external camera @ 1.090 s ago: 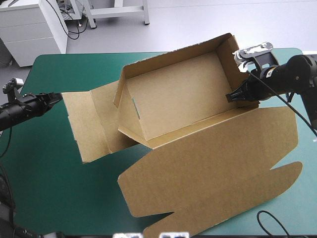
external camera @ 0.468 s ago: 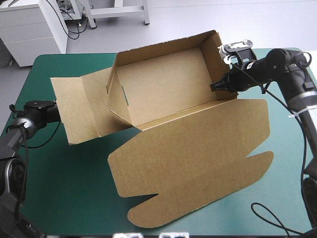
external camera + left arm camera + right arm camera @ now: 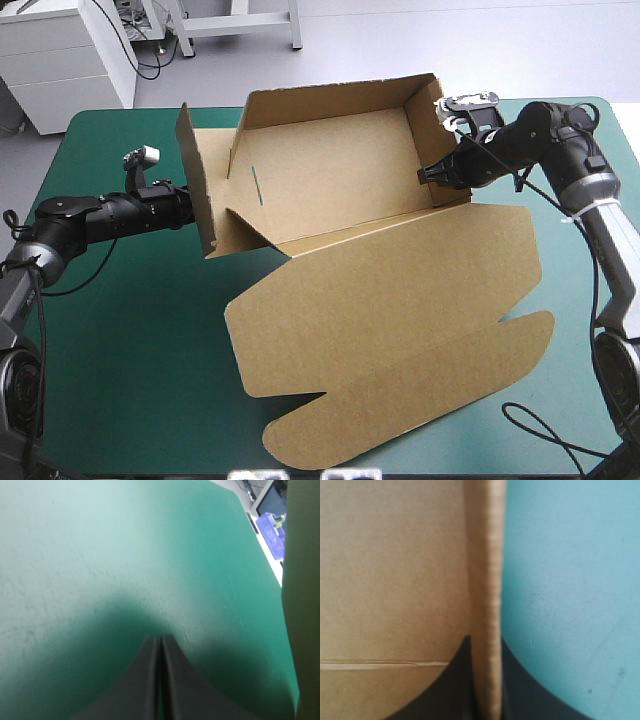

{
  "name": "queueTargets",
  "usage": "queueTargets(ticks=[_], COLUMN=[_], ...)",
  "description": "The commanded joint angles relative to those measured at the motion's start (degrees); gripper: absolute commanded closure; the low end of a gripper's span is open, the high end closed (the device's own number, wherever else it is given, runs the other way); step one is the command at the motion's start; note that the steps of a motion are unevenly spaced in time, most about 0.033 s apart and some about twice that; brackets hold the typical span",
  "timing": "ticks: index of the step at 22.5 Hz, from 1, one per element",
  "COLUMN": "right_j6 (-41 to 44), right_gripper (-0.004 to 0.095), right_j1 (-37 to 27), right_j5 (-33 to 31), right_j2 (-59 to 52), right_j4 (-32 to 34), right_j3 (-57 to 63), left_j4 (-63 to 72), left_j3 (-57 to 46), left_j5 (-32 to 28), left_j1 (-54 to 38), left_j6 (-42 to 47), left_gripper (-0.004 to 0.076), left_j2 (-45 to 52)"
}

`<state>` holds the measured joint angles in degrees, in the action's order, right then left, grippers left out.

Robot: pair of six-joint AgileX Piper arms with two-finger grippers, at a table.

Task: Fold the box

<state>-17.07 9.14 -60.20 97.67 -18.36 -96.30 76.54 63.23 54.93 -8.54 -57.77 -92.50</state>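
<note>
The brown box (image 3: 340,190) sat in the upper middle of the high view on the teal-green table (image 3: 120,350). It was a partly raised tray with its far and right walls standing. Its lid (image 3: 390,330) lay flat and spread toward the lower right of the frame.

The right gripper (image 3: 428,176) reached in from the upper right and was clamped on the tray's right end wall (image 3: 425,130). In the right wrist view the wall's upper edge ran straight between the black fingers (image 3: 457,680), which were nearly together. The tray's inside showed to one side of that edge and bare table to the other.

The left gripper (image 3: 192,212) came in from the left of the frame, its tip against the outer face of the box's left side flap (image 3: 198,180), which stood upright. In the left wrist view its fingers (image 3: 147,680) were clenched into one point with nothing between them. Table lay ahead of them, and a pale strip of board rose just beside the gripper.
</note>
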Motion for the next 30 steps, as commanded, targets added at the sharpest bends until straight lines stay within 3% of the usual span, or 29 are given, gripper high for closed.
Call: queueTargets(ticks=[1, 9, 23, 27, 30], right_j6=[1.62, 3.90, 4.06, 3.68, 3.68], right_gripper=[0.0923, 0.0923, 0.0923, 0.0923, 0.0923], right_j1=[-0.17, -0.17, -0.06, -0.06, -0.06], right_j5=[3.30, 2.92, 2.92, 2.92, 2.92], right_j2=[-2.54, -2.54, -2.54, -2.54, -2.54], right_j4=[-1.51, 1.30, 3.04, 3.04, 2.93], right_j3=[-1.85, -1.85, -1.85, -1.85, -1.85], left_j4=[4.54, 4.39, -0.71, -0.84, -0.84], left_j3=[2.93, 5.29, 14.70, 15.07, 15.07], left_j5=[0.75, -4.72, -2.25, -1.22, 0.49], left_j1=[2.11, 5.40, 11.32, 11.32, 11.32], left_j6=[0.54, 3.34, 9.05, 9.05, 9.05], left_gripper=[0.0731, 0.0731, 0.0731, 0.0647, 0.0493], left_j2=[4.39, 7.32, 7.67, 7.78, 7.78])
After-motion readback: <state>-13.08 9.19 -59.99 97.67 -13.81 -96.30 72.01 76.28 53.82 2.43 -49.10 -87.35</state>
